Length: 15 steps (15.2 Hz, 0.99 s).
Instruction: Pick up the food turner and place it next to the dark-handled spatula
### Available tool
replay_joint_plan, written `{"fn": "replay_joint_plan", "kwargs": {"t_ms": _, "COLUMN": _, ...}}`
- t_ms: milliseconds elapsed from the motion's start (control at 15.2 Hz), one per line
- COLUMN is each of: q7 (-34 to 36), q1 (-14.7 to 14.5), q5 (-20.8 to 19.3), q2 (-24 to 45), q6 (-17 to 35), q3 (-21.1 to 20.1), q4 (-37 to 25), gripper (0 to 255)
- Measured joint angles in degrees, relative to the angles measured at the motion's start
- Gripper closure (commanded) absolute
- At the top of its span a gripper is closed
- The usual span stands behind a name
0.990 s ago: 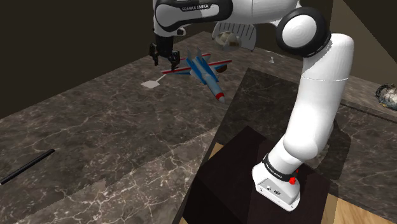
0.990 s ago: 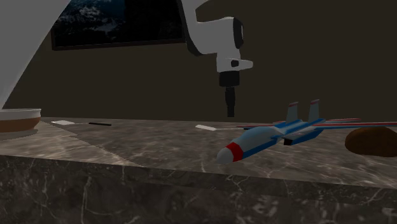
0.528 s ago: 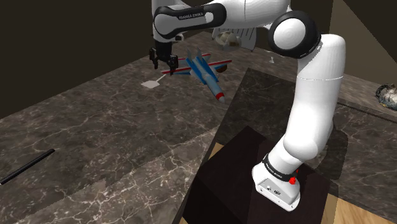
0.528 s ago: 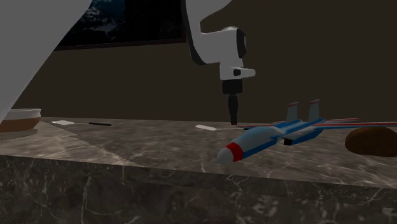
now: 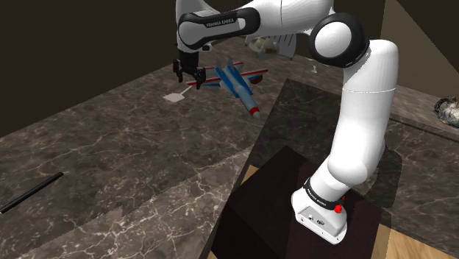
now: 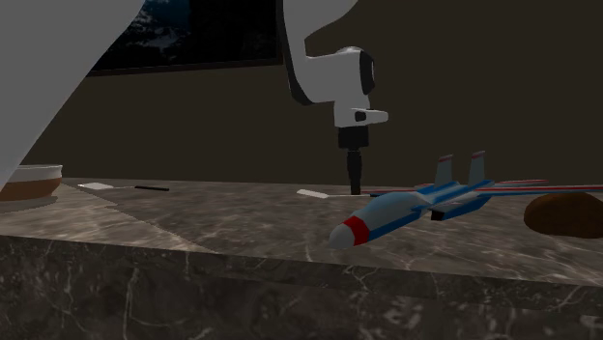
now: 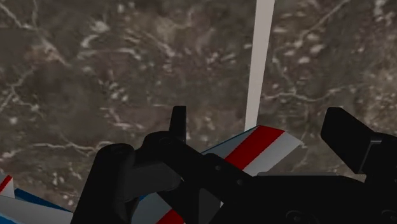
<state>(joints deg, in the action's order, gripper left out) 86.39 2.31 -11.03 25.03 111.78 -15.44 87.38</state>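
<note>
The food turner lies on the dark marble counter, its white blade (image 5: 175, 96) (image 6: 311, 194) pointing away from a toy jet. Its thin shaft (image 7: 259, 63) runs under the jet's wing and looks white. My gripper (image 5: 187, 76) (image 6: 355, 182) (image 7: 259, 124) hangs just above that shaft, open, with the fingers on either side of it and not touching it. The dark-handled spatula (image 5: 29, 193) (image 6: 126, 185) lies far off along the counter, towards the shoulder view's lower left.
A blue, white and red toy jet (image 5: 239, 84) (image 6: 416, 205) sits over the turner's handle, close beside my fingers. A bowl (image 6: 24, 182) stands near the spatula. A brown lump (image 6: 565, 212) lies beyond the jet. A raised dark block (image 5: 324, 110) borders the counter by the stand.
My gripper has come down closer to the turner's shaft and shifted slightly towards the jet. The turner, jet and spatula have not moved.
</note>
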Motion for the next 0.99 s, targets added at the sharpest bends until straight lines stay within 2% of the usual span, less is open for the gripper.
{"fn": "replay_joint_plan", "kwargs": {"t_ms": 66, "q7": 0.0, "q1": 0.0, "q5": 0.0, "q2": 0.0, "q6": 0.0, "q3": 0.0, "q4": 0.0, "gripper": 255}}
{"fn": "replay_joint_plan", "kwargs": {"t_ms": 726, "q7": 0.0, "q1": 0.0, "q5": 0.0, "q2": 0.0, "q6": 0.0, "q3": 0.0, "q4": 0.0, "gripper": 255}}
{"fn": "replay_joint_plan", "kwargs": {"t_ms": 990, "q7": -0.3, "q1": 0.0, "q5": 0.2, "q2": -0.5, "q6": -2.0, "q3": -0.1, "q4": -1.5, "gripper": 255}}
